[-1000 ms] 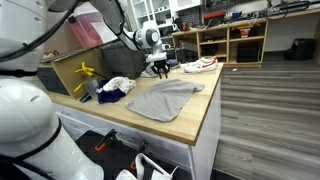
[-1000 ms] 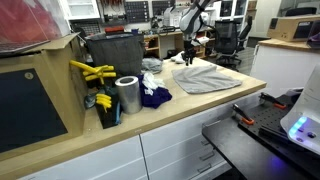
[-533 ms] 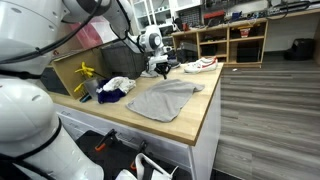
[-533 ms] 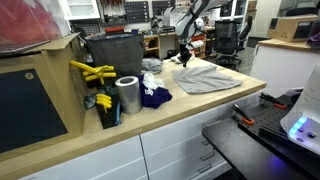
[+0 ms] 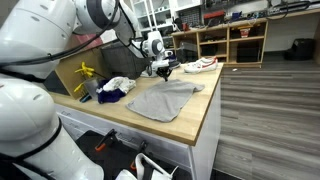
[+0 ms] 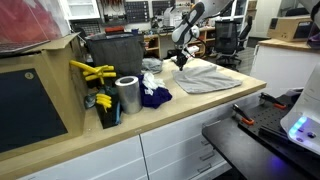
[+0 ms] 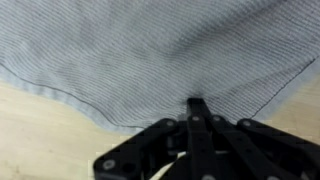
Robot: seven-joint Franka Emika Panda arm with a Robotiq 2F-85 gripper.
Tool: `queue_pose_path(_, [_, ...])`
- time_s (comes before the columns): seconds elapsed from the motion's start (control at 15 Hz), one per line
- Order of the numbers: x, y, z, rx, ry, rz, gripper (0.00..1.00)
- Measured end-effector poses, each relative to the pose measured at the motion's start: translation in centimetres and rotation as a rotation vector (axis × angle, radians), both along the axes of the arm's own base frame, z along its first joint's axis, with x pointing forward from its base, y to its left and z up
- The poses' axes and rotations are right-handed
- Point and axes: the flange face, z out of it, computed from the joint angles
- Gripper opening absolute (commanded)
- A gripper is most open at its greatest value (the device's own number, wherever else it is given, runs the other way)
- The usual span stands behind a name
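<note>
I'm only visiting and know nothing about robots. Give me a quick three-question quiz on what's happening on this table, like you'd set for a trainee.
1. True or false: the gripper hangs wide open above the gray cloth.
2. Which lies nearest the shiny metal can? A) the dark blue cloth B) the gray cloth C) the gripper
3. Fill in: the gripper is over the gray cloth near its ___ (edge or middle).
Key: 1 false, it is shut over the cloth; 2 A; 3 edge.
</note>
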Motion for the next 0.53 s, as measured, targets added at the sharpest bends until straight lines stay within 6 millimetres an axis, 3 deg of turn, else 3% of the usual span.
queue_pose_path(0.53, [2.0,0.0,-0.8,0.002,-0.026,-0.004,0.0])
